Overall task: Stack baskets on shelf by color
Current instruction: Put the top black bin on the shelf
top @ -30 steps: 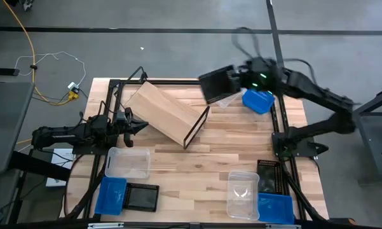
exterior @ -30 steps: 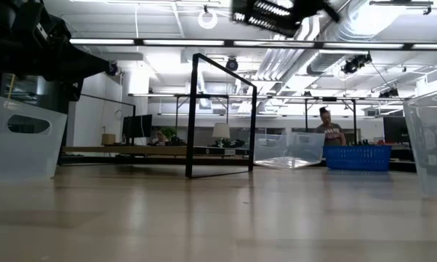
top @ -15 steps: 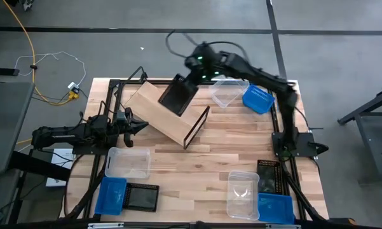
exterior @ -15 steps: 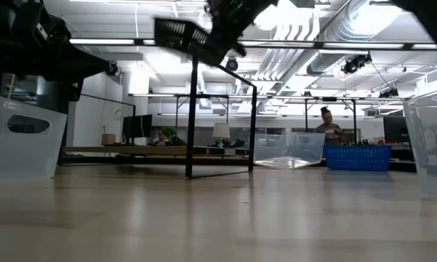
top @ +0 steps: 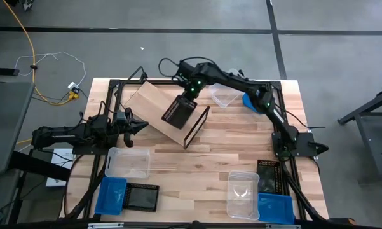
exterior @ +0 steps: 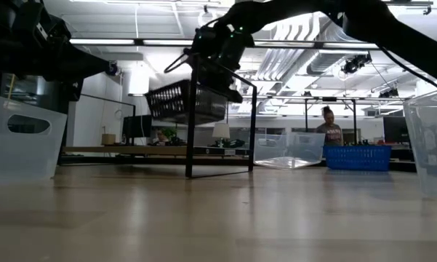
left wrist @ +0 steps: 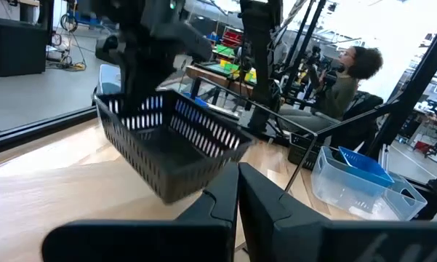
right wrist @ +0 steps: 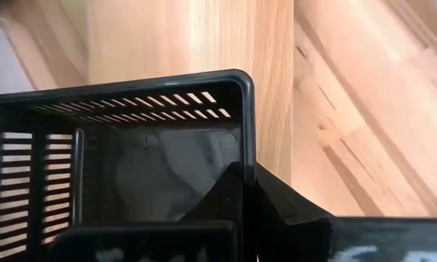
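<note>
The right pincer (top: pixel 189 95) is clamped on the rim of a black basket (top: pixel 180 111), holding it in the air above the low wooden board of the shelf (top: pixel 159 108), which lies tilted toward the counter's (top: pixel 210 152) far left corner. From above, the basket reads as a small slatted plastic bin, probably light and fairly stiff, so one rim wall looks like enough of a hold (though a thin rim could twist in the grip). The left pincer (top: pixel 128 121) waits at the left edge, its fingers closed. A clear basket (top: pixel 225 97) and a blue basket (top: pixel 253 102) sit near the far right corner; more clear, blue and black ones lie along the near edge.

At counter height, the black basket (exterior: pixel 185 102) hangs tipped in the air beside the shelf's thin black frame (exterior: pixel 193 116).

From the left wrist, the black basket (left wrist: pixel 174 149) shows slotted walls and a solid base, smooth and likely a bit slick.

From the right wrist, the black basket (right wrist: pixel 123 153) has rounded corners and narrow slats, with pale grained wood (right wrist: pixel 203 44) beneath.
</note>
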You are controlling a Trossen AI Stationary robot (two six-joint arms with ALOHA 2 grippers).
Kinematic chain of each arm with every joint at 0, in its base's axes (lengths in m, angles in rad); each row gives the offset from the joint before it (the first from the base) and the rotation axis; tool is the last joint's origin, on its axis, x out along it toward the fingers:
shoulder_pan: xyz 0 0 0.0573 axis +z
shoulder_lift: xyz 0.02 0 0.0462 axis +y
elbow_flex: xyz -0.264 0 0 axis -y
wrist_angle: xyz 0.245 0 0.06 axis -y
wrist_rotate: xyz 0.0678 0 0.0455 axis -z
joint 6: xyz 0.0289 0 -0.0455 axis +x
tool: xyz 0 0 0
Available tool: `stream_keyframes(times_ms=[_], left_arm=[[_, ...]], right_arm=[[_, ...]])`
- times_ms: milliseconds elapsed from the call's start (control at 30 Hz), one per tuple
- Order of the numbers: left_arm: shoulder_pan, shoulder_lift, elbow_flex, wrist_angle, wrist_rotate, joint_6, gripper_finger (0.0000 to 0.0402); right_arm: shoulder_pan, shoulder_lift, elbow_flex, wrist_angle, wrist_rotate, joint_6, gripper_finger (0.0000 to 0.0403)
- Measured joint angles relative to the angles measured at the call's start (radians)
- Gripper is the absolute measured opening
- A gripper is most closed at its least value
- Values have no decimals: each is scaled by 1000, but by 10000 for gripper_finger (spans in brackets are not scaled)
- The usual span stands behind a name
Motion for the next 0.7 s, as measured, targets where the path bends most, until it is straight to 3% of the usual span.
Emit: stream_keyframes(times_ms=[333, 700], left_arm=[[0, 0, 0, 0, 0, 0, 1], [0, 0, 0, 0, 0, 0, 1]], right_arm=[[48, 12, -16, -39, 162, 62, 0], [64, 17, -16, -68, 205, 112, 0]])
